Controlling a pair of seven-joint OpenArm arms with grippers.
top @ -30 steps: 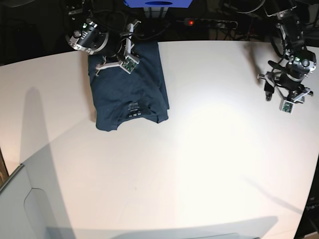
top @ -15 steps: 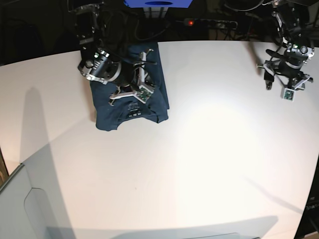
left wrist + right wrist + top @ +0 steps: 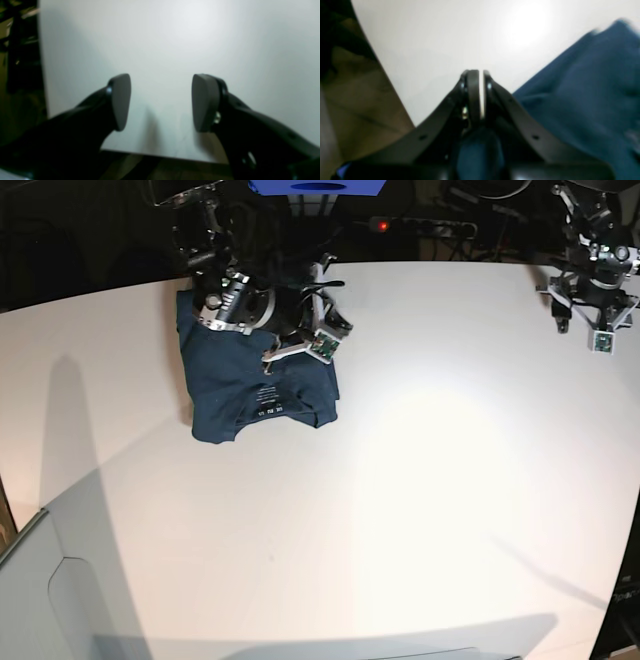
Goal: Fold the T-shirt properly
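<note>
**Base view: shirt sits folded at the far edge, both arms off it**

Base view first, and the near half of the white table (image 3: 400, 510) is bare, nothing to report there. Move up and there is the T-shirt (image 3: 240, 385), dark navy, lying as a compact folded rectangle at the far left of the table, its near edge a little uneven. Small white label text shows near that front edge, but it is too small to read from here.

Right above its far right corner hovers the right gripper (image 3: 322, 280), jaws pressed together with just a sliver of light between them in its wrist view, and nothing pinched there that I can make out. That wrist view has navy cloth spread off to the right, blurred.

This looks like light, limp cotton: it should sag and crease wherever it is lifted, and layers may slide apart. A pinch at a corner or along a doubled edge, catching every layer, seems the safest hold.

Far right, at the table's back edge, the left gripper (image 3: 597, 315) hangs with its pads (image 3: 120, 100) spread wide, only bare tabletop between them, well apart from the shirt.
</note>
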